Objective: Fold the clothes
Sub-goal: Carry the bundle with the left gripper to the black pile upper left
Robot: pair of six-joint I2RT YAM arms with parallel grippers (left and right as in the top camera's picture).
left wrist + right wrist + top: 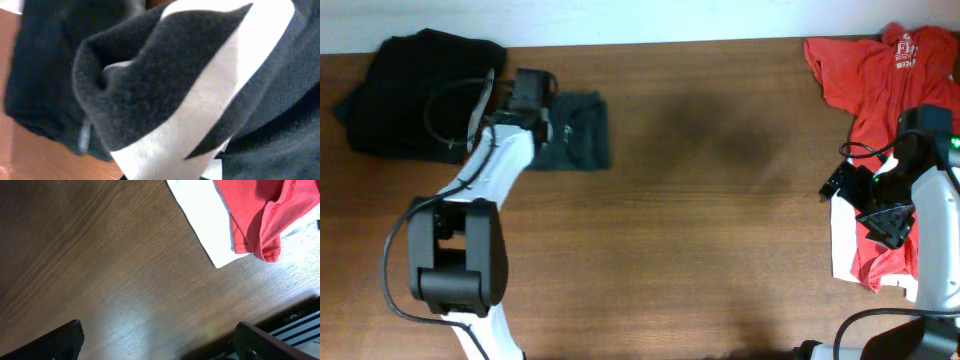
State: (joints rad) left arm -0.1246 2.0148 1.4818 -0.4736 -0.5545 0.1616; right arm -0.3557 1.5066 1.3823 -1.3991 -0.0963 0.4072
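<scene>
The black-green garment (578,130) is being carried by my left gripper at the back left of the table. In the left wrist view it fills the frame, bunched up, with a large white block letter (200,110) across it. My left gripper (532,92) is at the garment's left edge; its fingertips barely show, close together with the fabric between them. A black pile (415,95) lies to its left. The red T-shirt (885,80) lies at the far right, over a white piece (844,235). My right gripper (160,347) is open and empty over bare wood beside the white piece (200,215) and the red hem (260,225).
The brown wooden table (720,220) runs across the view. Its front edge shows at the lower right of the right wrist view (300,305). The left arm (470,200) stretches from the front left to the back.
</scene>
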